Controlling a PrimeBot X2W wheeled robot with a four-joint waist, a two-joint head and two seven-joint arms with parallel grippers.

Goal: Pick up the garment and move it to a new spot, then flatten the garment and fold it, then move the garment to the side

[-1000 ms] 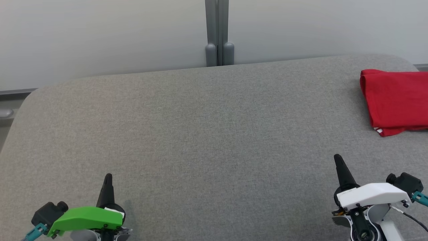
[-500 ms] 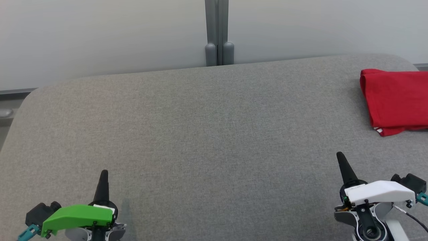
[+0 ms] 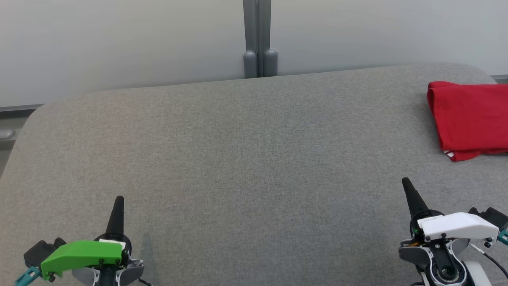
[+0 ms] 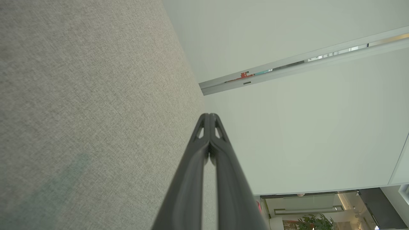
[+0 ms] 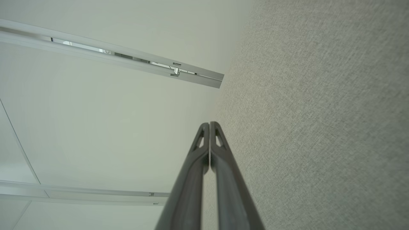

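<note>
- Grey woven cloth covers the worktop; its far edge, rounded at both corners, meets a pale wall.
- Red garment: folded, upper right, cut by the frame edge.
- Left gripper, lower left: fingers pressed together, empty.
- Right gripper, lower right: likewise closed and empty, well apart from the garment.
- Open cloth lies between them.

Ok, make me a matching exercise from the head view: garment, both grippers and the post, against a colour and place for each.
Things:
1. garment
2. left gripper
3. right gripper
4. post

Colour and place:
A. green-cased, lower left
B. red, folded, far right
C. white-cased, lower right
D. grey, top middle

Pairs: 1-B, 2-A, 3-C, 4-D
</note>
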